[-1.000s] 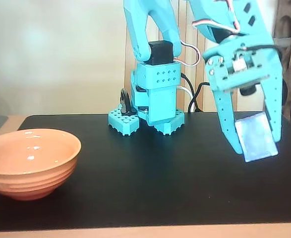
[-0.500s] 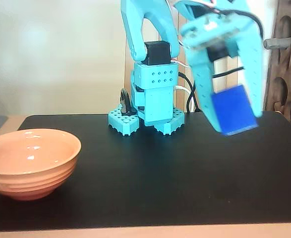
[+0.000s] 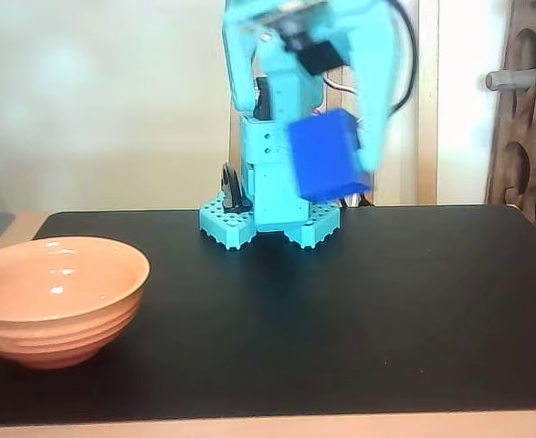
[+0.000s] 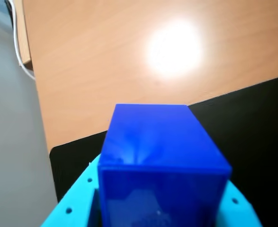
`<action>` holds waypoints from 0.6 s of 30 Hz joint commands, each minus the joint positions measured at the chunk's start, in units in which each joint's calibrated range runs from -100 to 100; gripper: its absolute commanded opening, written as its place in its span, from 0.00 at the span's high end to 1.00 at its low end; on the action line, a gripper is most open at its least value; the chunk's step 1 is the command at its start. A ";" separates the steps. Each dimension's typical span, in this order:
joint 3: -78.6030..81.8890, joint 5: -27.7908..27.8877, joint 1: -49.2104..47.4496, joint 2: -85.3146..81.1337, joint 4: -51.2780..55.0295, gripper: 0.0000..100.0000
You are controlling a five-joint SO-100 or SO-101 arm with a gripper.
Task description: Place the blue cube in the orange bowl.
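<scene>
In the fixed view the blue cube [image 3: 327,155] hangs well above the black table, in front of the arm's base, held in my turquoise gripper [image 3: 336,160], which is shut on it. The orange bowl [image 3: 56,297] rests on the table at the far left, empty, well to the left of and below the cube. In the wrist view the blue cube [image 4: 160,156] fills the lower middle, clamped between the turquoise fingers [image 4: 75,205]; the bowl is out of that view.
The arm's turquoise base [image 3: 269,219] stands at the back middle of the black mat [image 3: 359,319]. A brown carved screen [image 3: 528,119] stands at the right edge. In the wrist view, a wooden tabletop [image 4: 129,56] lies beyond the mat's corner.
The gripper has swung left with the blue cube, from the right side of the table to in front of the arm's base, and has risen a little.
</scene>
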 commanded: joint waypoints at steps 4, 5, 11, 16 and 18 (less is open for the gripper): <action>-5.36 3.43 7.42 -6.74 7.18 0.86; -5.36 3.75 8.13 -7.00 7.70 0.86; -5.09 5.43 14.55 -9.21 10.31 0.86; -4.82 7.42 19.66 -10.83 13.54 0.86; -4.82 8.11 21.27 -10.92 14.41 0.86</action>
